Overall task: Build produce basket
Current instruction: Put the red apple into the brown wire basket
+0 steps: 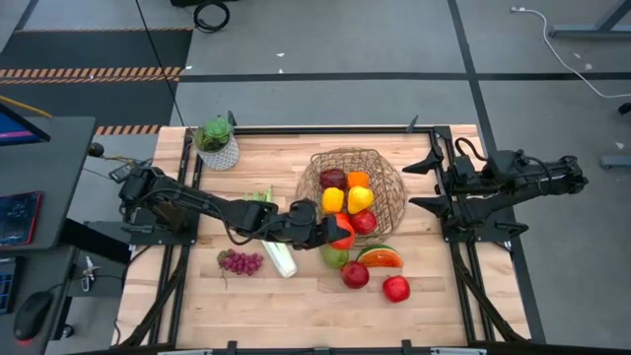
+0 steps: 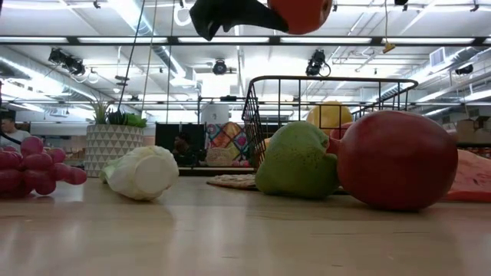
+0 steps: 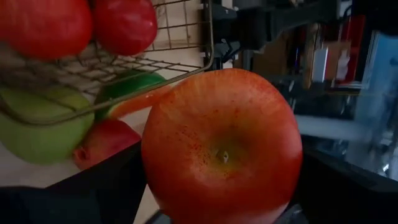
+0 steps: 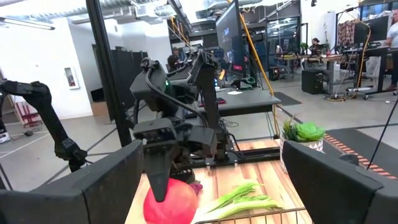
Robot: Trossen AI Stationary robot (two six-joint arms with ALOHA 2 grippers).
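The wire basket (image 1: pixel 392 197) stands at the table's far middle with an orange, a yellow pepper, a lemon, a red apple and a dark purple fruit in it. My left gripper (image 1: pixel 338 231) is just off its near rim, shut on an orange-red apple (image 3: pixel 224 146). On the table lie purple grapes (image 1: pixel 240 261), a leek (image 1: pixel 277 248), a green pear (image 2: pixel 298 161), a watermelon slice (image 1: pixel 381 256), a red pomegranate and a red apple (image 1: pixel 355 274) (image 1: pixel 396 288). My right gripper (image 1: pixel 424 184) waits open at the table's right edge. My left gripper pinches the orange-red apple by its two opposite sides (image 3: pixel 155 168) between its two fingers (image 3: pixel 118 186). It reaches in from the table's left, slanting a little down. The apple's dimpled end (image 3: pixel 224 155) faces back toward the wrist. The apple (image 2: pixel 301 12) hangs well clear of the table.
A green plant in a white pot (image 1: pixel 217 144) stands at the far left corner. The pear, the watermelon slice, the red pomegranate and the red apple crowd the near side of the basket. Bare wood lies along the near edge (image 1: pixel 296 316) and to the far left of the grapes.
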